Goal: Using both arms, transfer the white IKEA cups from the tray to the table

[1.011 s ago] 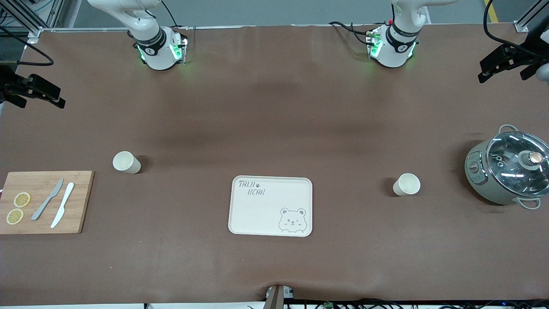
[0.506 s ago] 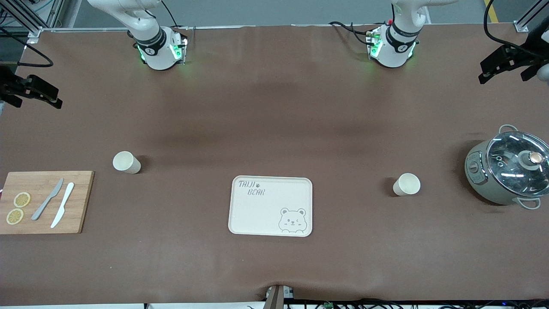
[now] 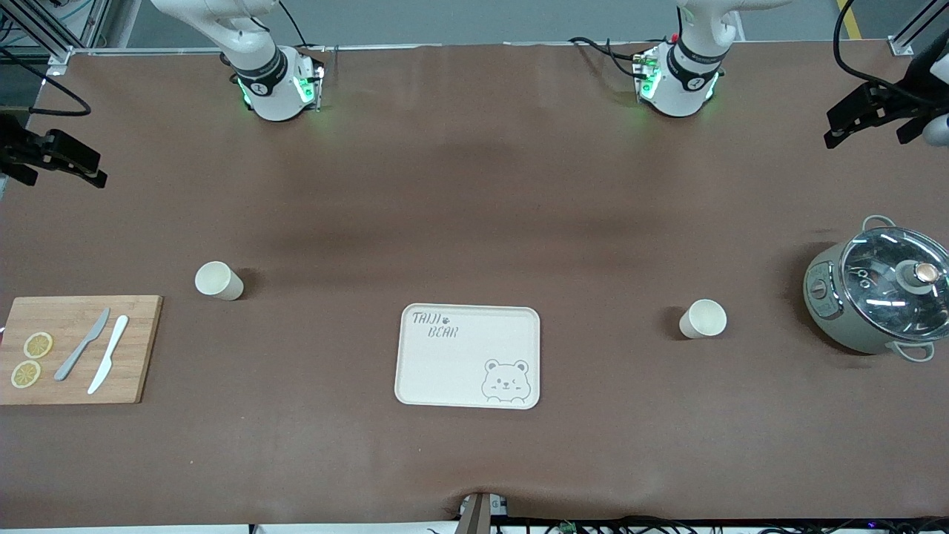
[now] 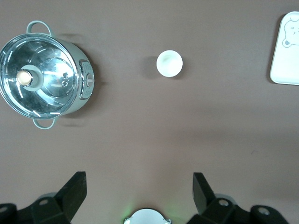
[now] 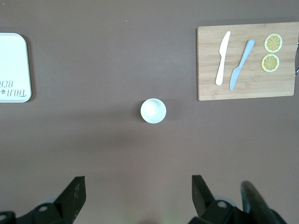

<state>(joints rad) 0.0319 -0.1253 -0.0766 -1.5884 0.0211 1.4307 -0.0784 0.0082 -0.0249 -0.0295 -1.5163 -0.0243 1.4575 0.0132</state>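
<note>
Two white cups stand upright on the brown table. One cup [image 3: 219, 281] is toward the right arm's end, beside the cutting board; it shows in the right wrist view [image 5: 153, 110]. The other cup [image 3: 703, 319] is toward the left arm's end, beside the pot; it shows in the left wrist view [image 4: 168, 63]. My right gripper [image 3: 95, 169] [image 5: 138, 183] is open and empty, high over the table's edge at its end. My left gripper [image 3: 838, 127] [image 4: 139, 182] is open and empty, high over the table at its end.
A cream bear tray [image 3: 468, 356] lies in the middle, between the cups and nearer to the front camera. A grey-green pot with a glass lid [image 3: 878, 297] stands at the left arm's end. A wooden board [image 3: 78, 348] with two knives and lemon slices lies at the right arm's end.
Both grippers have drifted slightly at the table's ends. The cups and the tray have not moved.
</note>
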